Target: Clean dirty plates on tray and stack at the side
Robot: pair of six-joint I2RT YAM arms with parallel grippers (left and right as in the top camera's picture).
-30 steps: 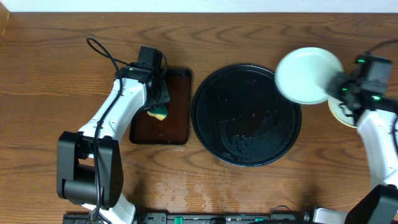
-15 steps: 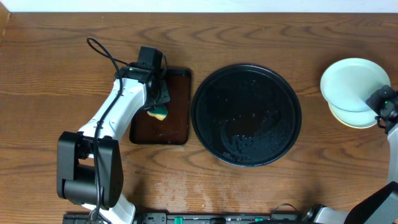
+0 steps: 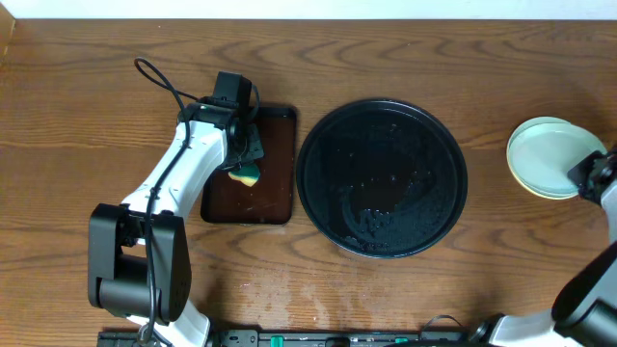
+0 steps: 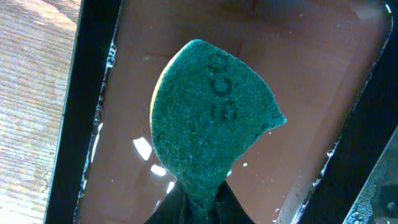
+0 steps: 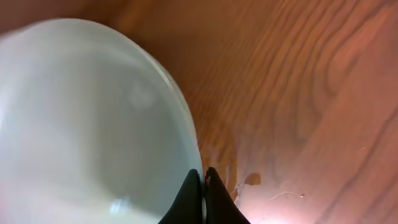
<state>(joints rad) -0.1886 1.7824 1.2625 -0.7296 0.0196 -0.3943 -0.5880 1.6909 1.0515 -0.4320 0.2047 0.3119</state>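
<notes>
The round black tray point(image 3: 382, 116) sits mid-table, wet, with no plates on it. At the table's right side a mint-white plate point(image 3: 548, 154) lies over a pale yellow plate whose rim point(image 3: 542, 194) peeks out below. My right gripper point(image 3: 586, 172) is shut on the mint-white plate's right rim. In the right wrist view the fingertips point(image 5: 203, 183) pinch the edge of that plate point(image 5: 93, 124). My left gripper point(image 3: 243, 166) hangs over the brown rectangular tray, shut on a green-and-yellow sponge point(image 3: 250, 177). In the left wrist view the sponge point(image 4: 208, 124) is pinched at its lower end by the gripper point(image 4: 202, 202).
The brown rectangular tray point(image 3: 275, 198) lies left of the black tray and holds shallow water point(image 4: 311, 93). A black cable point(image 3: 159, 82) loops behind the left arm. Wet marks point(image 5: 249, 180) show on the wood next to the plates. Bare wood-grain tabletop point(image 3: 77, 125) surrounds both trays.
My right arm carried the mint-white plate from above the black tray's right rim out to the right and onto the pale yellow plate. The left arm and sponge stayed still.
</notes>
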